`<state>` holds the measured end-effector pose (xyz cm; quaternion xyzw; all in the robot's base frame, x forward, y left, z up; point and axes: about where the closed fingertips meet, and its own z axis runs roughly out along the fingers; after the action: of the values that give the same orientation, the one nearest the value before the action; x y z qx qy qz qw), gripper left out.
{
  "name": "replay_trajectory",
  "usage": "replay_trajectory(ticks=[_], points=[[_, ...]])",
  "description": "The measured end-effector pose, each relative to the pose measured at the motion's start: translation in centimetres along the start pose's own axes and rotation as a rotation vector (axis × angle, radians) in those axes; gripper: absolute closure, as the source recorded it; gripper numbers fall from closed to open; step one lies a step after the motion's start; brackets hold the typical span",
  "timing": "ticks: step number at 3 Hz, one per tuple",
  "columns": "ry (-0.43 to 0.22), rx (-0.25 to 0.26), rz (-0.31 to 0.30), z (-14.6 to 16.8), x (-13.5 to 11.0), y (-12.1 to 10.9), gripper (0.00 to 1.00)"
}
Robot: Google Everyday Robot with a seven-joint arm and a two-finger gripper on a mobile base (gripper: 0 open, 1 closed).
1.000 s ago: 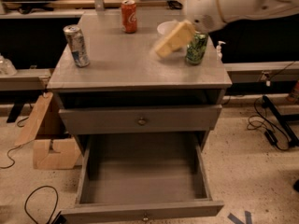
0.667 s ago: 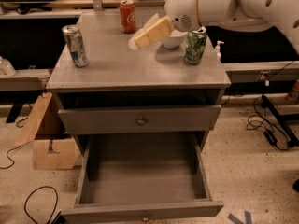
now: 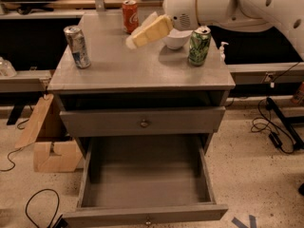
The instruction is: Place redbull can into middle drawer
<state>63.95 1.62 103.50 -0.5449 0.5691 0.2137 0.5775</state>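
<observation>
Cabinet [image 3: 142,75]: grey wood with a flat square top.
Middle drawer [image 3: 118,213]: a deep grey box, pulled out, its bare floor showing.
My gripper [image 3: 148,31]: a pale yellow wedge above the top, by the white bowl [image 3: 176,39]. Open or closed, I cannot tell.
Redbull can [image 3: 77,46]: slim, shiny silver and blue. It stands at the top's left, well apart from my gripper.

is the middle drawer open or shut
Open: the middle drawer is pulled out, its tray empty. The claw hovers above the cabinet top.
</observation>
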Motion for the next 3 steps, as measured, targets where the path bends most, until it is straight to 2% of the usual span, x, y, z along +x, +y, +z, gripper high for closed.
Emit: replay_trajectory(ticks=[1,2,3], points=[[-0.003,-0.043,0.038,4.1,1.1,0.1,0.0],[-0.001,-0.086,0.108,10.9,3.9,0.9,0.0],[-0.001,-0.085,0.178,16.1,7.2,1.3,0.0]])
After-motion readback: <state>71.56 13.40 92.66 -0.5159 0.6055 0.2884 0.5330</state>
